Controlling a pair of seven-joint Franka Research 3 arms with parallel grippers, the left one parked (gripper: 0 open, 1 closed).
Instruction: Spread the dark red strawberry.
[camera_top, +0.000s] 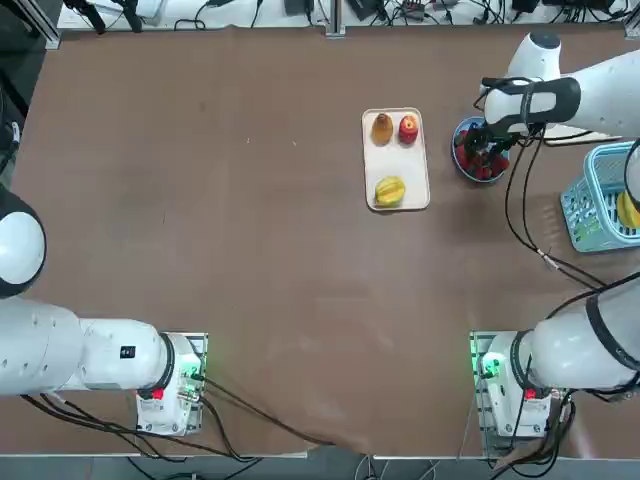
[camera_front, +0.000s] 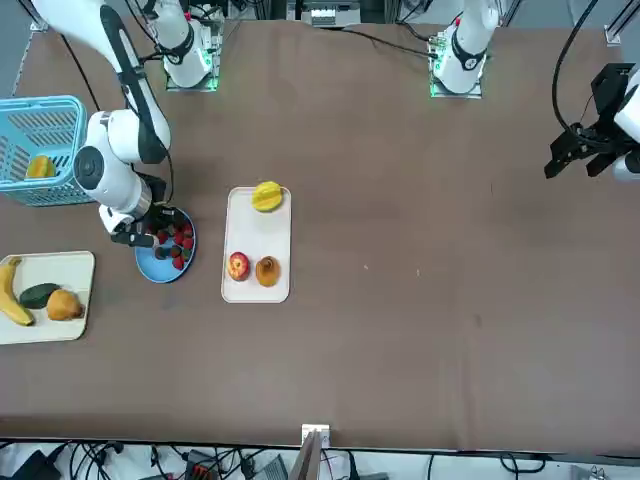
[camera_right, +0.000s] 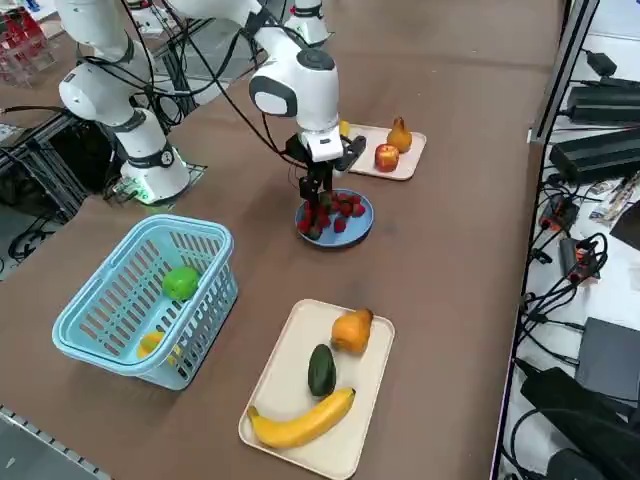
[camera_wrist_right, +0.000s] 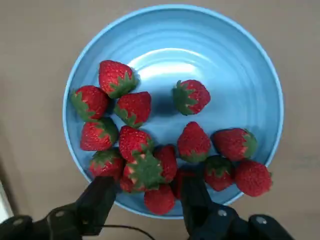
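Note:
A blue plate (camera_wrist_right: 225, 90) holds several strawberries, most of them bunched along one side. One darker red strawberry (camera_wrist_right: 169, 161) lies in that bunch. My right gripper (camera_wrist_right: 150, 187) hangs low over the bunch and is open. Its two black fingers (camera_wrist_right: 100, 197) straddle the strawberries at the plate's rim, the darker one among them. From overhead the gripper (camera_top: 487, 150) covers part of the plate (camera_top: 457, 150) at the far right of the table. The right side view has the gripper (camera_right: 318, 205) pointing straight down into the plate (camera_right: 362, 226).
A cream tray (camera_top: 400, 160) with a pear, an apple and a yellow fruit lies just left of the plate. A light blue basket (camera_top: 598, 210) stands to its right. Another tray (camera_right: 290, 370) with a banana, an avocado and a pear sits beyond the basket.

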